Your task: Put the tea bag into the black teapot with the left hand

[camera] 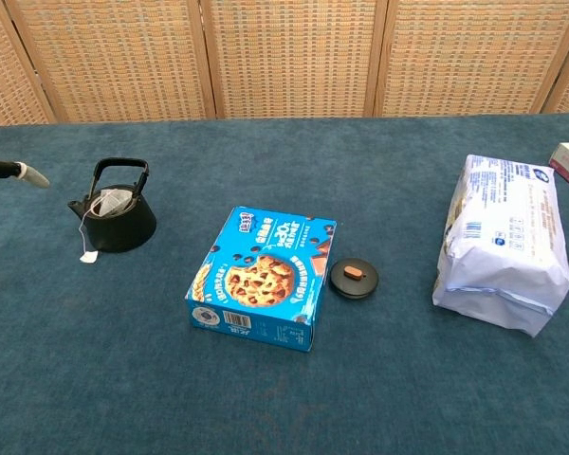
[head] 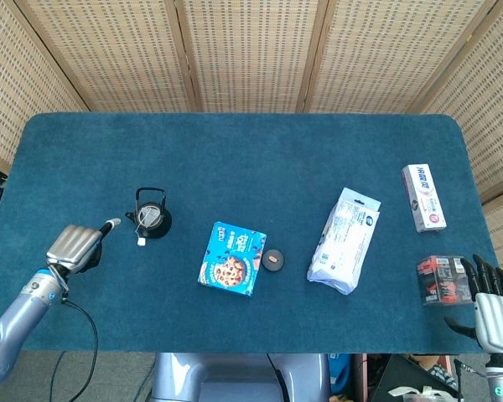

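The black teapot (head: 153,216) (camera: 119,218) stands at the table's left with its handle upright and no lid on. The tea bag (camera: 109,201) (head: 150,217) lies inside its mouth. Its string hangs over the rim, and the paper tag (head: 140,243) (camera: 89,256) dangles beside the pot. My left hand (head: 77,245) hovers left of the pot, apart from it, holding nothing, one finger stretched toward the pot; only that fingertip (camera: 30,176) shows in the chest view. My right hand (head: 490,303) hovers at the table's near right corner, fingers spread and empty.
The teapot's round black lid (head: 273,260) (camera: 353,279) lies beside a blue cookie box (head: 232,258) (camera: 263,276). A white bag (head: 345,239) (camera: 502,241), a white carton (head: 424,196) and a red-black pack (head: 442,280) sit to the right.
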### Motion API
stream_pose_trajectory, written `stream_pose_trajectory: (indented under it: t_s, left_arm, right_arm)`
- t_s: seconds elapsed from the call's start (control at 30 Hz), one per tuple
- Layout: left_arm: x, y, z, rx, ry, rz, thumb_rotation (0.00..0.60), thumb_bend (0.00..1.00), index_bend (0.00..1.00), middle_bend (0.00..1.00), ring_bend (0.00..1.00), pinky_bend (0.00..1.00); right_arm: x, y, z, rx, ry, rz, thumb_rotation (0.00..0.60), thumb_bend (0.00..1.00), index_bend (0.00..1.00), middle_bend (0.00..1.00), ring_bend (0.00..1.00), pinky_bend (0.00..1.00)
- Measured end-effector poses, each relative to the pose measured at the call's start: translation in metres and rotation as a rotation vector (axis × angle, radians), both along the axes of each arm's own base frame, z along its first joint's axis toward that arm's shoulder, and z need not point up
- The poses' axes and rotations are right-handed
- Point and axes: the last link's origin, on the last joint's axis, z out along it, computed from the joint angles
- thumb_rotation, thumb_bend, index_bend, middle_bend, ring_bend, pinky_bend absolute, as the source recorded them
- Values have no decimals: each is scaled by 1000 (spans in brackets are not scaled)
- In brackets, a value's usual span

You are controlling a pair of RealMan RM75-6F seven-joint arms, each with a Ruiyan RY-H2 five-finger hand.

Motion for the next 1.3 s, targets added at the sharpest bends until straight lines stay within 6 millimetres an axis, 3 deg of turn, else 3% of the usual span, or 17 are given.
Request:
stream_pose_trajectory:
  t_s: [0.37, 0.7, 1.3]
  left_arm:
    - [12, 17, -4, -70, 37, 6, 600, 1000, 72, 856, 790, 681]
    - [24, 42, -18, -138, 28, 33, 600, 1000, 72, 856, 789, 681]
    - [35, 69, -46, -210, 38, 71, 600, 1000, 71, 856, 790, 681]
  right_arm:
    - [-1, 1, 0, -2, 2, -8, 600, 3, 0, 0, 0, 0]
    - [-2, 2, 0, 0, -2, -14, 600, 3, 0, 0, 0, 0]
    - [-4, 4, 0, -1, -5, -23, 600, 2, 0, 0, 0, 0]
